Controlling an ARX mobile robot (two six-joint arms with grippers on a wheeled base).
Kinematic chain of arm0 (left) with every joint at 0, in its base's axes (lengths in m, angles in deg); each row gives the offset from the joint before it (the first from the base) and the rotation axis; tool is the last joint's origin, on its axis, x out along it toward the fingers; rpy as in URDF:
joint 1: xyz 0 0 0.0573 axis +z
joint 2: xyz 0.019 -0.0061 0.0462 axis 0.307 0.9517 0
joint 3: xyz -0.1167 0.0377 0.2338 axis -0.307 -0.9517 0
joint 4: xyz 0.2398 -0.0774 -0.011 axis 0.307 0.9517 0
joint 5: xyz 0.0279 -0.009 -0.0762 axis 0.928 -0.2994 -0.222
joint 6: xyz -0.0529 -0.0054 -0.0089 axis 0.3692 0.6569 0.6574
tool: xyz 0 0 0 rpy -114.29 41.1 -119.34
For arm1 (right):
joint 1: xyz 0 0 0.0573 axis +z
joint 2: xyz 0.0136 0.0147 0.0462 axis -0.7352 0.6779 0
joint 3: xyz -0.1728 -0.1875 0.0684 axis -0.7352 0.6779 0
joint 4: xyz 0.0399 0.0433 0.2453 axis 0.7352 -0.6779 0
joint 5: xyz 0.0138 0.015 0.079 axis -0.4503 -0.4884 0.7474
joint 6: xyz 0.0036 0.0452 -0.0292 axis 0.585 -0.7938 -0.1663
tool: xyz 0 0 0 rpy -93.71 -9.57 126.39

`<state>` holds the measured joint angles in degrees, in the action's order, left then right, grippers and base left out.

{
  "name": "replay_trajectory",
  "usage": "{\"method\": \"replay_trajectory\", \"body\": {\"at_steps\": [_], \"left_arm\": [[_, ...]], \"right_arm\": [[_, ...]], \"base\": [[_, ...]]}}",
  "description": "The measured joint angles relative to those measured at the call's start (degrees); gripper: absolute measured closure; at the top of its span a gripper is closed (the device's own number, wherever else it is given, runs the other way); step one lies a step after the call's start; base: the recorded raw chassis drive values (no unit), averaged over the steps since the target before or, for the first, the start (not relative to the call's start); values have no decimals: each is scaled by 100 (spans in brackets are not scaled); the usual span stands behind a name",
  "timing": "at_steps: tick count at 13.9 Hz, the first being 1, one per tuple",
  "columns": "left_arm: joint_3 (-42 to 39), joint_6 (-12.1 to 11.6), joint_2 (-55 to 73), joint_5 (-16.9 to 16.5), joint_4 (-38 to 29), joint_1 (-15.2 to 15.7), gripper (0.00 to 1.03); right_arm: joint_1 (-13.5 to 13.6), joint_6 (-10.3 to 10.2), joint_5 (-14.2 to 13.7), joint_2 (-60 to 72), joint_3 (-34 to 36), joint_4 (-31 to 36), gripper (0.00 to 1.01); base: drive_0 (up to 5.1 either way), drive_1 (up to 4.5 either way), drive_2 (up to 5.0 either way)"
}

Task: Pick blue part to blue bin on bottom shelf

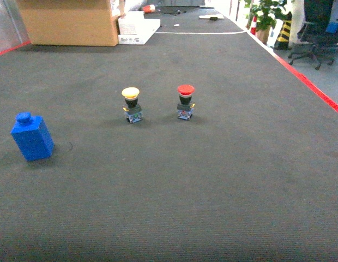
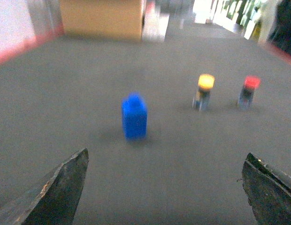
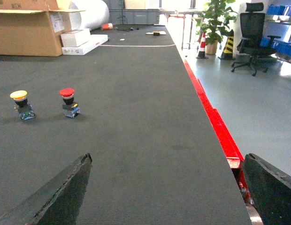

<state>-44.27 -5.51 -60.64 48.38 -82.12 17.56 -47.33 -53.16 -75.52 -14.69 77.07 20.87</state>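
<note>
A: While both arms hang above the dark ribbed mat (image 1: 212,180), where do you see the blue part (image 1: 32,136)?

B: You find it upright at the mat's left side, well apart from the yellow push button (image 1: 131,104) and red push button (image 1: 185,101). The left wrist view is blurred, but it shows the part ahead of the left gripper (image 2: 164,187), whose jaws are spread wide with nothing between.

A: And the right gripper (image 3: 166,187)?

B: Likewise spread and empty, near the mat's red edge strip (image 3: 216,124).
</note>
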Motion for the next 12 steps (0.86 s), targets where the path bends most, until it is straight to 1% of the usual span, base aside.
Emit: {"method": "replay_trajectory", "body": {"at_steps": [1,2,3,4,5,6,8,12], "left_arm": [[481,442,1047,306,730,-164,5],[702,756,2267,337,13,-219,5],[898,898,3517,350,-933,-153,5],[1228,911,4649,365,-1735,-61,5],[1674,874,5814,348,-2457,-22,5],[2037,811,6787,369,-2922,20,5],[2549,680,8008,367,-3110,136,5],[3362,396,9106,444,-3370,275,5]], "right_arm": [[0,2,0,0,0,-2,3],[0,2,2,0,0,4,3],[0,2,0,0,0,-7,3],[0,2,0,0,0,-4,3],[0,2,0,0,0,-2,3],[0,2,0,0,0,-7,3],[0,2,0,0,0,-2,3],[0,2,0,0,0,-4,3]], "base": [[0,0,0],[0,0,0],[0,0,0],[0,0,0],[0,0,0],[0,0,0],[0,0,0],[0,0,0]]}}
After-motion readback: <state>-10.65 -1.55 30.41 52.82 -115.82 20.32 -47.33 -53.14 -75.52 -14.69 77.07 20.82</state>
